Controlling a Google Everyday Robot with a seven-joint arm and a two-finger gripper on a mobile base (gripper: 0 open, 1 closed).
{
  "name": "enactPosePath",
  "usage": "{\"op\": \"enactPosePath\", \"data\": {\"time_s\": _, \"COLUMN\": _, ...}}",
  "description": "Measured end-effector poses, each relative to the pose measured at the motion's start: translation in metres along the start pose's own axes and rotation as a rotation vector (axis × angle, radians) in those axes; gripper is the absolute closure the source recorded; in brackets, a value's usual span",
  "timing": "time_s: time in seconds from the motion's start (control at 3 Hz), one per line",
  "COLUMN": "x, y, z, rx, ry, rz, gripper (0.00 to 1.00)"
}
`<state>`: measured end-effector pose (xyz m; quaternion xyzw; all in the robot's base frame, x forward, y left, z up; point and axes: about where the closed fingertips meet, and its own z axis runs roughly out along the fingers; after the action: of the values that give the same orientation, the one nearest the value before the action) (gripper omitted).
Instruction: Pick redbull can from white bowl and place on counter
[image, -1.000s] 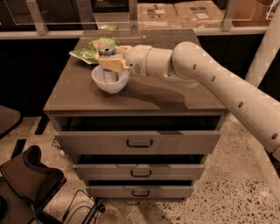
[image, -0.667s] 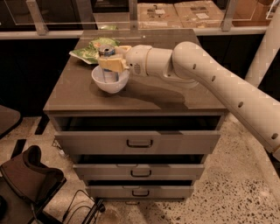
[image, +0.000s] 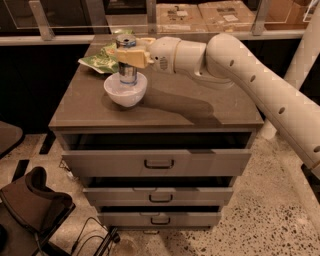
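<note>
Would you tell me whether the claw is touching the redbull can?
Touching. The camera view shows the claw closed around the redbull can, which is being lifted out of the white bowl, with no gap.

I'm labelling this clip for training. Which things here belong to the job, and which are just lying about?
Job: redbull can being lifted out of the white bowl; gripper clamped on the can above the bowl; counter under them.
Lying about: green snack bag behind the bowl; cabinet drawers below the counter.
</note>
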<state>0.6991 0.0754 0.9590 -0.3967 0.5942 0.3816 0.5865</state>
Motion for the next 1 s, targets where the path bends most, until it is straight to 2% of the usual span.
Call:
{"op": "enactPosePath", "data": {"time_s": 0.33, "x": -0.037, "y": -0.006, "z": -0.021, "rx": 0.034, "ry": -0.023, "rz": -0.011, "gripper": 1.00}}
{"op": "enactPosePath", "data": {"time_s": 0.67, "x": -0.071, "y": -0.011, "z": -0.048, "rx": 0.093, "ry": -0.011, "rz": -0.045, "gripper": 1.00}}
{"op": "enactPosePath", "data": {"time_s": 1.0, "x": -0.083, "y": -0.024, "z": -0.071, "rx": 0.147, "ry": 0.027, "rz": -0.085, "gripper": 1.00}}
